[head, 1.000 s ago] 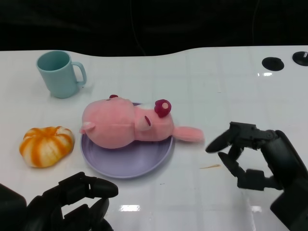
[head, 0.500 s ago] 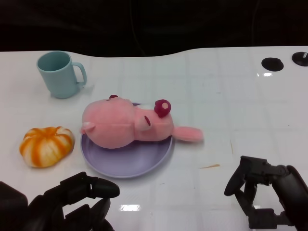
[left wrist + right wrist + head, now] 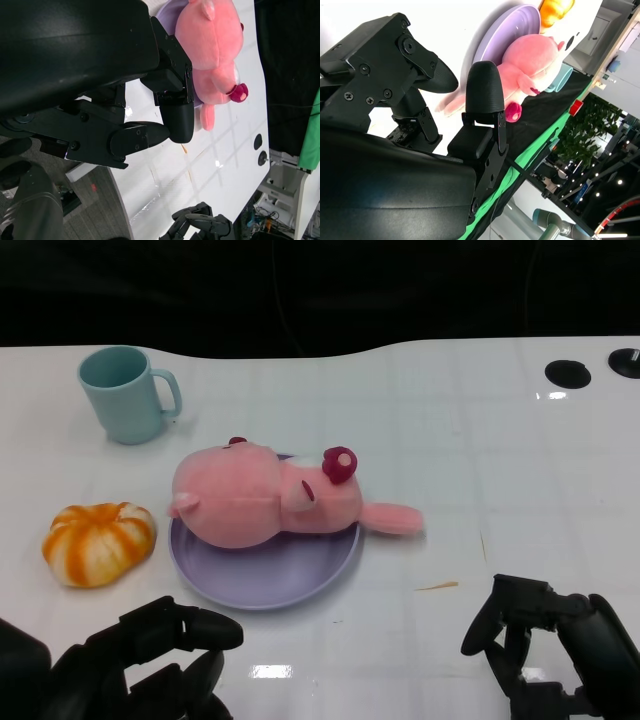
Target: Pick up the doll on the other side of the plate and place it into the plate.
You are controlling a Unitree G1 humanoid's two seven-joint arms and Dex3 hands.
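While doll fills plate, mug, pumpkin beside

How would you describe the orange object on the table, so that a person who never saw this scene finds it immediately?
Start at the purple plate holding the pink doll on the white table. Just beside the plate, toward the robot's left, lies a pumpkin-shaped toy. It is the only orange thing, with white stripes, unlike the plain teal mug farther back.

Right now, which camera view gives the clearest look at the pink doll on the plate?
The head view: the pink doll lies whole and unblocked on the purple plate. The left wrist view shows it partly cut off behind that hand's fingers; the right wrist view shows it smaller, with a fingertip in front of it.
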